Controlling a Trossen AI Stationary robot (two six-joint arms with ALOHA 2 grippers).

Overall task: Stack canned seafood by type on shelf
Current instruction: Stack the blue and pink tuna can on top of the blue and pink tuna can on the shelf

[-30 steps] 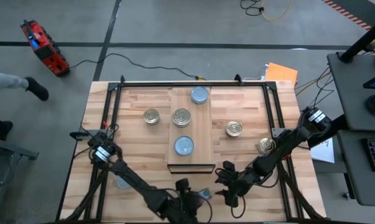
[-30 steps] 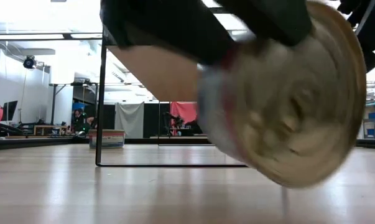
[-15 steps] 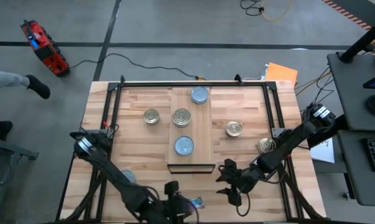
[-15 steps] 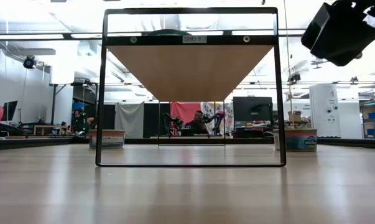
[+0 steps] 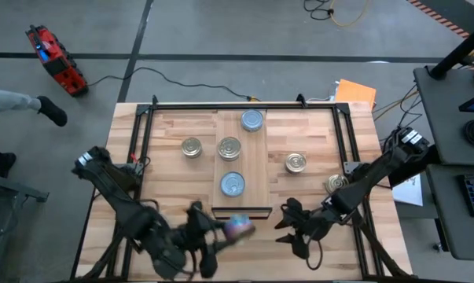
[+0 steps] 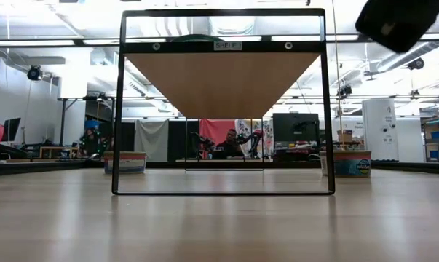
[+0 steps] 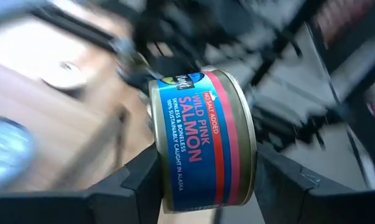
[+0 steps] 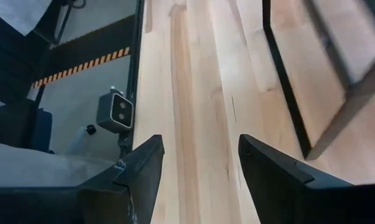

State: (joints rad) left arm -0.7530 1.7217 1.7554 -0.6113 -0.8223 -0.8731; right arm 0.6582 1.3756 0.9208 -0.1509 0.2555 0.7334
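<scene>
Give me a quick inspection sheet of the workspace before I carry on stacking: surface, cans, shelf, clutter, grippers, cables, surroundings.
Surface: wooden table, dark frame around its edges.
Shelf: pale plank shelf at the middle; it bears a blue-grey-topped tin, a ringed-top tin and a blue-grey-topped tin, not stacked.
Cans off shelf: ringed tins at left, right and the right edge.
Clutter: nothing seen.
Grippers: left gripper shut on a salmon can near the shelf's front; right gripper open, empty, over the table front.
Cables: a black cable on the floor behind the table.
Surroundings: red device and a person's foot on the floor.
</scene>
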